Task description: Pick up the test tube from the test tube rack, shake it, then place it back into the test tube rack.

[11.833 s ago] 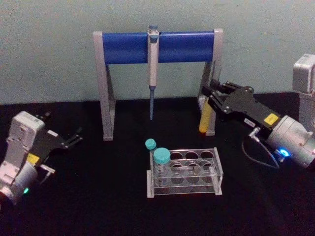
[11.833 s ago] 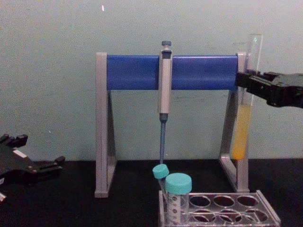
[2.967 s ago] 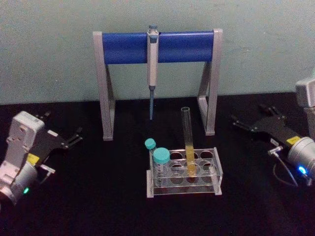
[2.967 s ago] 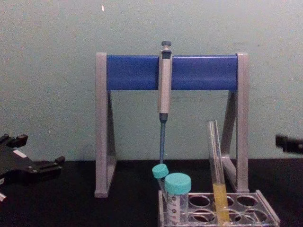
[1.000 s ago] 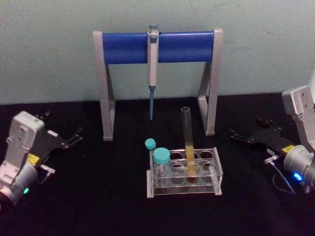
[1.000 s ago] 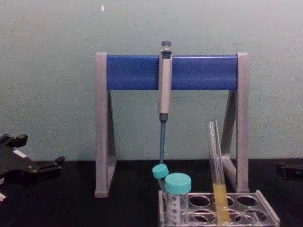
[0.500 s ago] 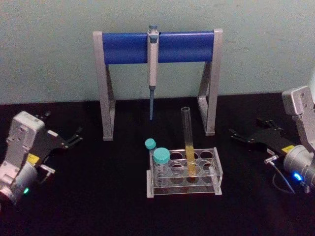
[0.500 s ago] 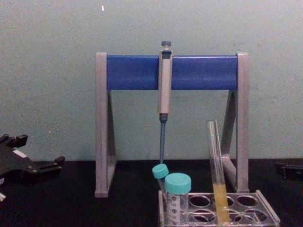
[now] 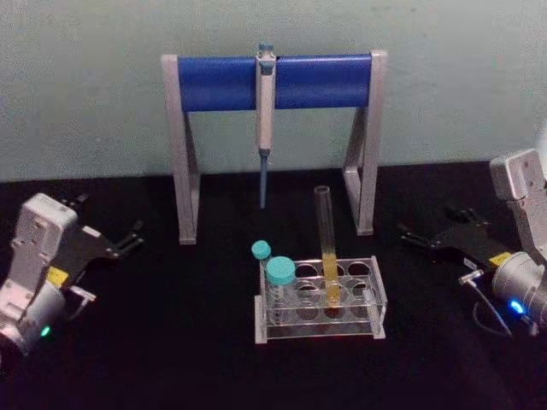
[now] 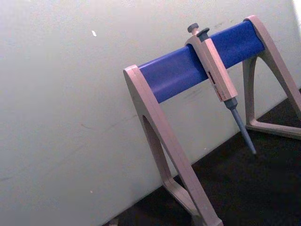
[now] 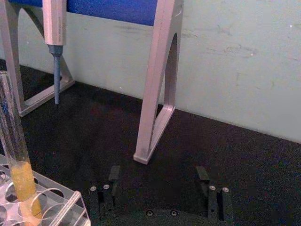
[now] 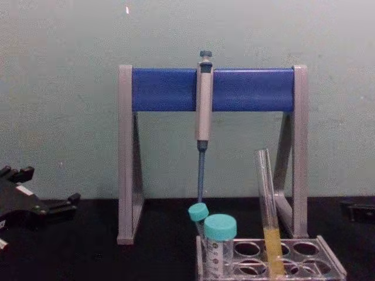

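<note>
The test tube stands upright in a middle hole of the clear test tube rack, yellow liquid in its lower part. The chest view shows the tube rising from the rack. My right gripper hovers low to the right of the rack, open and holding nothing. In the right wrist view its fingers stand wide apart, with the tube and rack off to one side. My left gripper rests open at the far left.
Two teal-capped tubes fill the rack's left end. Behind the rack stands a grey-and-blue pipette stand with a pipette hanging from its bar. The tabletop is black, with a pale wall close behind.
The tube, once held up by my right gripper beside the stand, now sits in the rack; that gripper let go and drew back right. Nothing moved in the last second.
</note>
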`<state>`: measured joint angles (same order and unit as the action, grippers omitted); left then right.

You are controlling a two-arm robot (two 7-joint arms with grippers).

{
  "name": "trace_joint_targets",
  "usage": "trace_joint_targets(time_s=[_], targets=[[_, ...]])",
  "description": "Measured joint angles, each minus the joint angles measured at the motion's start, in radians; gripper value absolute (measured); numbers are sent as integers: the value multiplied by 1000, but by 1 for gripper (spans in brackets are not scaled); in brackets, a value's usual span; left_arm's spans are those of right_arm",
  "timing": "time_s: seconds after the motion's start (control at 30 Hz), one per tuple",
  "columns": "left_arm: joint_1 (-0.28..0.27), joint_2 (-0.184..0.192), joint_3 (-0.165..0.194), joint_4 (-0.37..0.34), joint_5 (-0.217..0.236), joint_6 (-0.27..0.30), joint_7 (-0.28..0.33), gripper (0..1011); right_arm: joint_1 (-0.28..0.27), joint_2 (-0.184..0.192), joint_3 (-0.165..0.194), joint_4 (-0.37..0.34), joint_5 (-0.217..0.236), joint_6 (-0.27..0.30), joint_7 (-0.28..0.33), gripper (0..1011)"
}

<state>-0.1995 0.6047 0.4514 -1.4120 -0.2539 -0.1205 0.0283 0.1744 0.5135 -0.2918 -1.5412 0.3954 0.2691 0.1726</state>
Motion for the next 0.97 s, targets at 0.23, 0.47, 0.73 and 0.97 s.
trace_joint_targets(time_s=[0.23,0.47,0.73,0.97], targets=[[0,0,0,0,0,0,0,1001,0,0,0,0,0,0,0,1000],[0,0,0,0,0,0,0,1001,0,0,0,0,0,0,0,1000],[0,0,0,0,0,0,0,1001,0,0,0,0,0,0,0,1000],[0,0,0,0,0,0,0,1001,0,0,0,0,0,0,0,1000]])
